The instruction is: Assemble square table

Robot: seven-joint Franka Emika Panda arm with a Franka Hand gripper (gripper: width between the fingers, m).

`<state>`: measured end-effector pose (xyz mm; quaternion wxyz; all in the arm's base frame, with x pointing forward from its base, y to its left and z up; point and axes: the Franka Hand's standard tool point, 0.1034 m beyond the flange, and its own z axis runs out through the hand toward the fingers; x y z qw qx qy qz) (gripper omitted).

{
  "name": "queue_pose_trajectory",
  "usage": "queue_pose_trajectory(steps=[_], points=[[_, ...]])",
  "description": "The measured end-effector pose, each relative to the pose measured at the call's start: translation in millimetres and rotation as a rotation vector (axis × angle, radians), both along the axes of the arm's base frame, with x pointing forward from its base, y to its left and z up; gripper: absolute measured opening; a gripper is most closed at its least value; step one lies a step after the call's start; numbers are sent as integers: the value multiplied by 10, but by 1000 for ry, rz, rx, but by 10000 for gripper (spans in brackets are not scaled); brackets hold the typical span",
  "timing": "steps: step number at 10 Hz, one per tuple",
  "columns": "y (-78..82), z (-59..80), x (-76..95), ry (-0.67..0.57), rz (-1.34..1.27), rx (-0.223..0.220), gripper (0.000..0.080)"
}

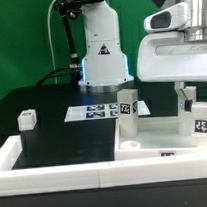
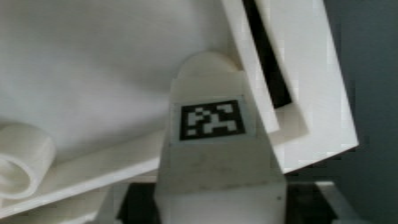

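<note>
Our claw (image 1: 194, 93) hangs at the right of the exterior view, closed on a white leg (image 1: 200, 120) whose tag faces us. In the wrist view we see that leg (image 2: 217, 150) clamped between the dark fingers (image 2: 317, 198), pointing toward the white tabletop (image 2: 107, 90). We see the tabletop (image 1: 154, 141) at lower right of the exterior view, against the white rim bars (image 1: 57, 178). Another leg (image 1: 128, 104) stands upright at its far edge. A small white leg (image 1: 28, 119) sits at the left on the black table (image 1: 64, 139), and the marker board (image 1: 92, 112) lies mid-frame.
</note>
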<state>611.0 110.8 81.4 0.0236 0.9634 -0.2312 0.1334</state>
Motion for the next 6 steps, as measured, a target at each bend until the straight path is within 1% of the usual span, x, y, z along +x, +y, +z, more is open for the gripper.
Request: queue_pose_trajectory(steps=[1,2,3,4,5,6], points=[[-58,0,-11,-7,-82,12,308],[-102,0,-16,-9,-123,14,308],[-131,1,-19,-8,-141,14,309],[-120,-3,-21,-8,-143,17,309],[-119,-4,-21,-8,-141,17,477],[-120,-4,-21,-8,-141,17,610]])
